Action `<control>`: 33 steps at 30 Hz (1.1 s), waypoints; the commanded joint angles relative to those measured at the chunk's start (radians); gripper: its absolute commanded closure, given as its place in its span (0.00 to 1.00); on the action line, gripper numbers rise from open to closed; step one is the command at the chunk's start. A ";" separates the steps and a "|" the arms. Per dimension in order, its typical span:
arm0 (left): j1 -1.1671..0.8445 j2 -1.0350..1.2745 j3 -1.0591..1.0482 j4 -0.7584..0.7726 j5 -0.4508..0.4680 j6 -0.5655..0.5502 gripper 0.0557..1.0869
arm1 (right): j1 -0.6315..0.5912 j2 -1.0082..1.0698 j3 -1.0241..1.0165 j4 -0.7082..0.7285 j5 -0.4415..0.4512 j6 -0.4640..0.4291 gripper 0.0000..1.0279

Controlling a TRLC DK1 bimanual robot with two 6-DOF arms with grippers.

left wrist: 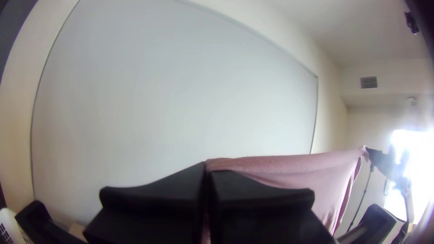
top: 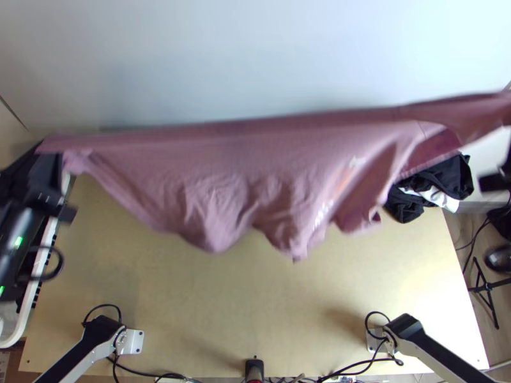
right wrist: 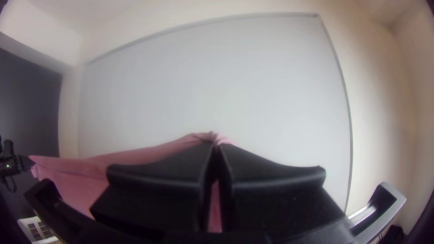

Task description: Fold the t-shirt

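Against the white wall panel (left wrist: 181, 90), left gripper (left wrist: 207, 171) and right gripper (right wrist: 216, 147) pinch the pink t-shirt (top: 243, 172) between their fingers at opposite ends, presumably to straighten it.

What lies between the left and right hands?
The t-shirt, its upper edge stretched from the left hand to the right hand; both wrist views show it.

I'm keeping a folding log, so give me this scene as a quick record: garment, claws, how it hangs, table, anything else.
Garment: dusty-pink cloth t-shirt
Claws: wide black left claw and wide black right claw, shut on opposite ends of its upper edge
Hang: raised, stretched sideways, lower edge drooping in uneven points
Table: light wooden table, below the shirt
Other: black-and-white cloth heap, near the table's far right corner
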 commanded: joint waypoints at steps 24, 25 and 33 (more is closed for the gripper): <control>-0.012 -0.290 -0.181 -0.306 0.266 -0.219 0.96 | -0.028 -0.185 -0.030 -0.477 -0.201 0.191 0.97; -0.012 -0.293 -0.201 -0.311 0.274 -0.221 0.96 | -0.027 -0.184 -0.055 -0.474 -0.208 0.194 0.97; -0.014 -0.185 -0.366 -0.170 0.278 -0.215 0.96 | 0.002 -0.113 -0.273 -0.281 -0.217 0.160 0.98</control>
